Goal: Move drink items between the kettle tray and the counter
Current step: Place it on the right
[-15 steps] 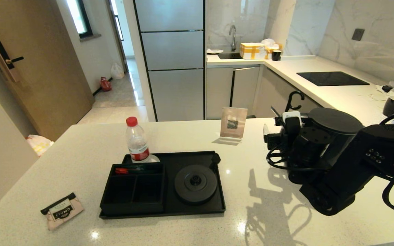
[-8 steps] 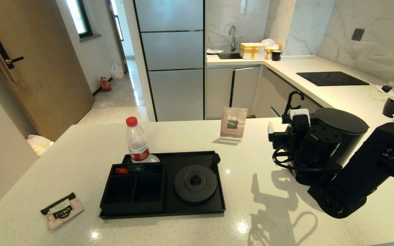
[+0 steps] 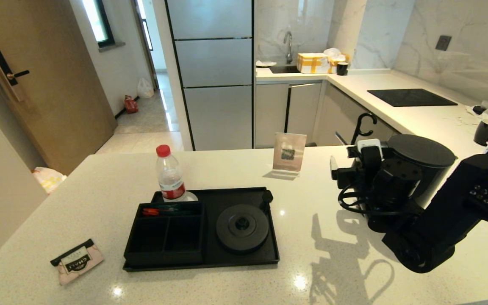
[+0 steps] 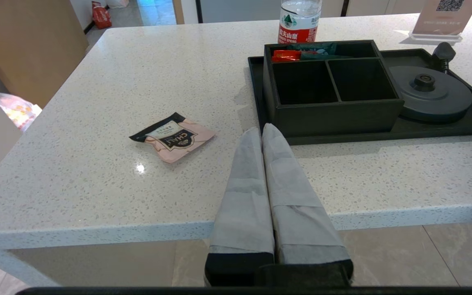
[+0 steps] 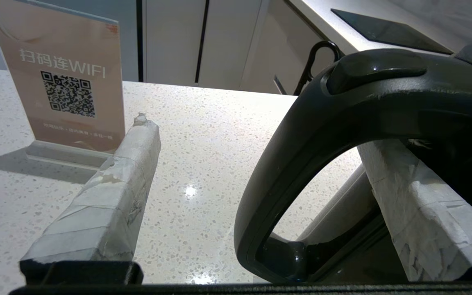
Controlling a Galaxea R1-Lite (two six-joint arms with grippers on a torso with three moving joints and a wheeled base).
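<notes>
— Where's the kettle?

— I see it on the counter, well right of the kettle tray; the round base is bare. My right gripper is spread wide around the loop handle, one finger outside it, one through the loop.

— Gripping?

— I can't see contact.

— The sachet?

— Flat on the counter, left of the tray. My left gripper hangs off the counter's edge, fingers pressed together, empty.
</notes>
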